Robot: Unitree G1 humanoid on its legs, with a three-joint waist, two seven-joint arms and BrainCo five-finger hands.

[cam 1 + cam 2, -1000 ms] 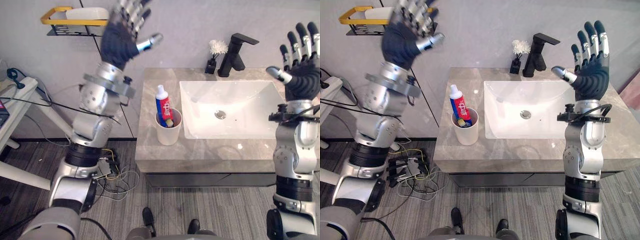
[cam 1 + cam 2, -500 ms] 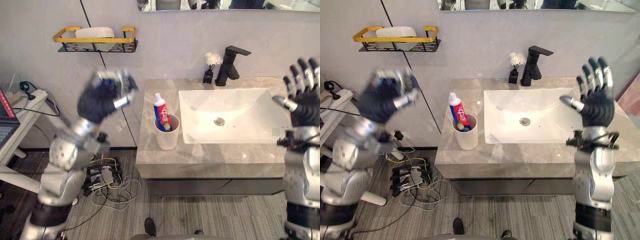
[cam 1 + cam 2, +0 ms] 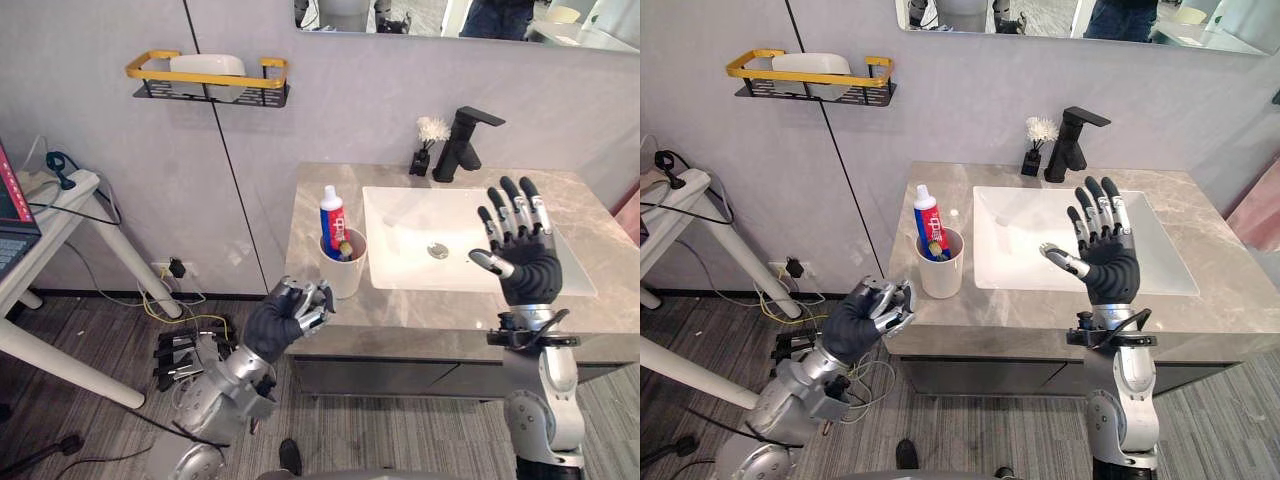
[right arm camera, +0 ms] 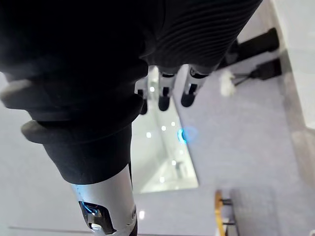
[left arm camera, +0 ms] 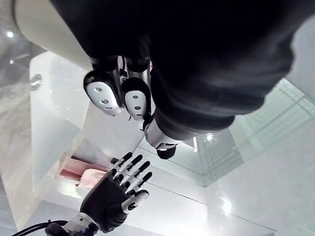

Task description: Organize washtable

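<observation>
Left hand (image 3: 292, 314), curled on nothing, hovers near the toothpaste cup (image 3: 344, 272), probably to reach it; right hand (image 3: 524, 270) spread, empty.

Fig. 1, head and wrist views as I see them from the remote station. Left arm: reaches in from the lower left, forearm angled up and forward, wrist under its dark ribbed cover. The left robot hand (image 3: 285, 320) sits low, its fingers (image 5: 104, 93) curled toward the palm with nothing between them. Right arm: forearm upright, wrist straight above it. The right robot hand (image 3: 522, 270) is raised with its dark back toward my head cameras, fingers straight, spread and pointing up, thumb (image 3: 488, 263) held out toward the robot's left, holding nothing. My left wrist view shows this spread hand too.
</observation>
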